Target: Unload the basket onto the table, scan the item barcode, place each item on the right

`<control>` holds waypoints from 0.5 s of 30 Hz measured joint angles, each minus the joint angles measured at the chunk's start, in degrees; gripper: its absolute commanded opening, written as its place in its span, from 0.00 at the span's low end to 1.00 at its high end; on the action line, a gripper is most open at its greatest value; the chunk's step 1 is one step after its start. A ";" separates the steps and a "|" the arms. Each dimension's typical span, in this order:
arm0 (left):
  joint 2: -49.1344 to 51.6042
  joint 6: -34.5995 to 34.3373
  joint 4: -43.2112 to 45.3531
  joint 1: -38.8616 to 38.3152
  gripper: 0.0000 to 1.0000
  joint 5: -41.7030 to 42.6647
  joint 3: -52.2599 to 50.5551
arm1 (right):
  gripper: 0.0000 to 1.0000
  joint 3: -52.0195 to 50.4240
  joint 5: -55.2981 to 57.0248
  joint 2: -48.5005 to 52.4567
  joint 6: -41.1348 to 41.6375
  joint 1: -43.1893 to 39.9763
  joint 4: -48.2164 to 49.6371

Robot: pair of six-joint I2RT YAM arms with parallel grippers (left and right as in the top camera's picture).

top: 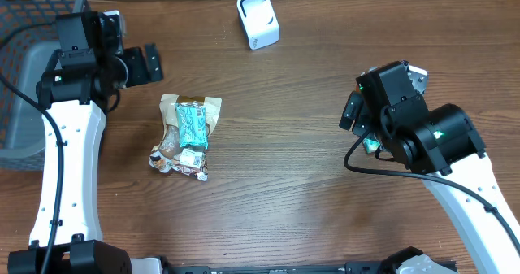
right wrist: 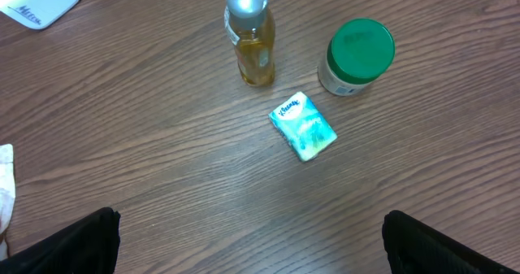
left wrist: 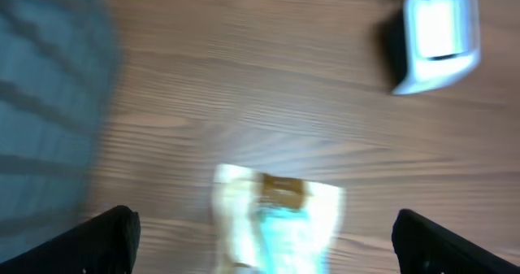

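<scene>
Wood-grain worktop [top: 309,201] all round: snack packet [top: 185,136] lies flat centre-left, untouched. Left gripper [top: 153,63], spread wide and empty, sits upper left of it; right gripper [top: 349,113], equally wide and empty, mid-right. White scanner [top: 258,19] stands top centre.

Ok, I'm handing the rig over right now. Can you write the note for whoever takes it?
Left gripper: open, empty, above the table just behind the snack bag.
Right gripper: open, empty, off to the right, touching nothing.
Snack bag: lying flat on the table, nearer the left arm, not gripped. I cannot make out its barcode.
Scanner: white, at the far edge of the table.
Also by the right arm: bottle, green-lidded jar, tissue pack.
Done: nothing yet.
Left: pick up the bag, find the barcode, show it to the scanner.
</scene>
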 measured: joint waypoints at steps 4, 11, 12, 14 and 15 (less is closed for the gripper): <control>0.00 -7.28 -3.17 0.00 1.00 8.72 0.02 | 1.00 0.00 0.02 0.00 0.02 0.00 -0.04; 0.02 -13.44 -6.88 -2.47 0.72 16.15 0.02 | 1.00 0.00 0.02 0.00 0.02 0.00 -0.02; 0.00 -13.64 -7.15 -3.37 0.66 16.50 0.02 | 1.00 0.00 0.00 0.00 0.00 0.00 -0.04; 0.00 -13.60 -7.67 -5.51 0.47 16.63 0.02 | 1.00 0.00 0.00 0.00 0.00 0.00 0.00; 0.02 -13.51 -7.80 -6.64 0.33 16.57 0.02 | 1.00 0.00 0.02 0.00 0.00 0.00 -0.04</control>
